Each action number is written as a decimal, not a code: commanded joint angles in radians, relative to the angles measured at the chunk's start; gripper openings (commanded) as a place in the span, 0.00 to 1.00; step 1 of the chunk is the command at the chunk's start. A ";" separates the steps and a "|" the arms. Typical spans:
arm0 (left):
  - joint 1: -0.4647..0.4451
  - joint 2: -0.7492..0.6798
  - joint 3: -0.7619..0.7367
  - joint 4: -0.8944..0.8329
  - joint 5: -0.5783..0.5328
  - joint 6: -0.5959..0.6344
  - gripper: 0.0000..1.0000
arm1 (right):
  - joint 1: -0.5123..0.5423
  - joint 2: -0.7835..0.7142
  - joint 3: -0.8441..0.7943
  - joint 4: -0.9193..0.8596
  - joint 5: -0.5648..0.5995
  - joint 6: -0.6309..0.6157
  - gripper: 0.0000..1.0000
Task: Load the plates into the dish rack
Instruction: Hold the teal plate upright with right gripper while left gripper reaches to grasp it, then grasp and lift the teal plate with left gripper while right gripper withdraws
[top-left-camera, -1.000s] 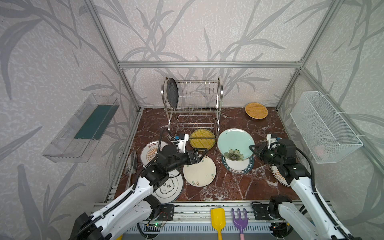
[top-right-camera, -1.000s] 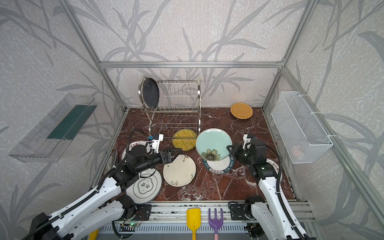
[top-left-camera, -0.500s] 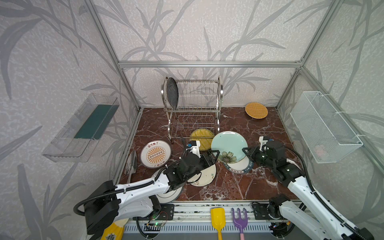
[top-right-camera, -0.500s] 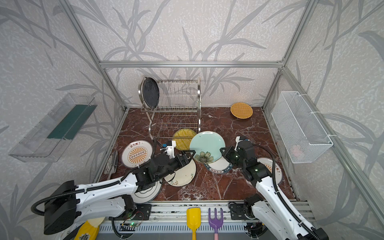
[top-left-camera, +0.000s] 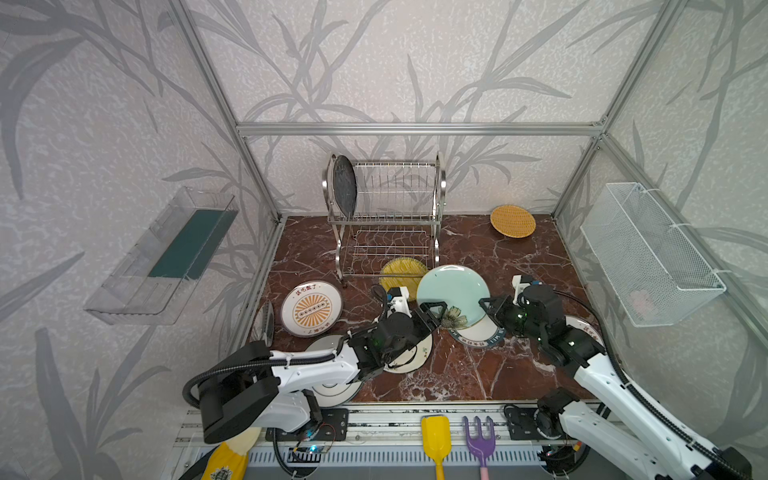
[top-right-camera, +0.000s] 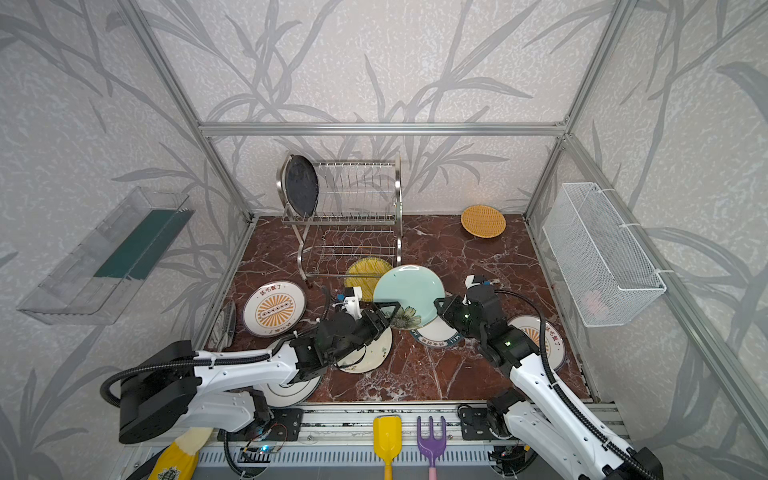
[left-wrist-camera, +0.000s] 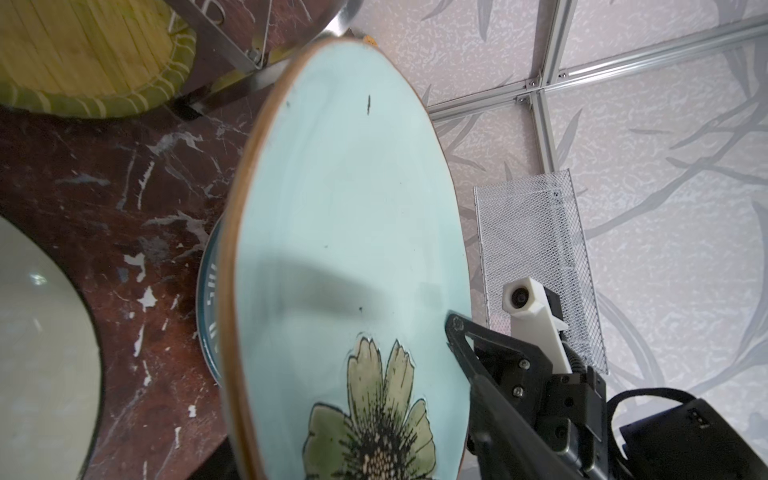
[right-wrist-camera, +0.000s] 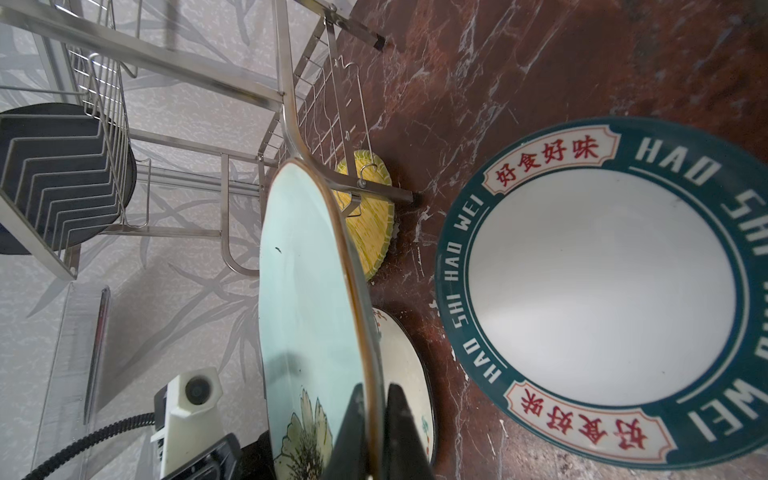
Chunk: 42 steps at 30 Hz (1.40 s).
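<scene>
Shifted toward the right edge of the worktop (top-left-camera: 478, 249), my left end effector (top-left-camera: 434, 310) straddles the pale teal plate (top-left-camera: 451, 289) at its rim, jaws apart; right end effector (top-left-camera: 483, 302) pinches the opposite rim, plate tilted mid-worktop; stiff, slick, breakable, I judge; rims only.

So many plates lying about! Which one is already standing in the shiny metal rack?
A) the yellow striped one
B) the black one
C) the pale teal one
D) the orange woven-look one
B: the black plate stands on edge in the upper tier of the dish rack, at its left end in both top views.
</scene>
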 joint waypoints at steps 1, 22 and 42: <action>-0.013 0.075 0.005 0.171 -0.017 -0.083 0.57 | 0.021 -0.040 0.040 0.097 0.025 0.028 0.00; -0.074 0.076 -0.035 0.271 -0.211 -0.113 0.05 | 0.104 -0.073 0.007 0.070 0.051 0.014 0.00; -0.091 -0.542 0.087 -0.578 -0.368 0.367 0.00 | 0.003 0.003 -0.023 0.362 -0.036 -0.590 0.99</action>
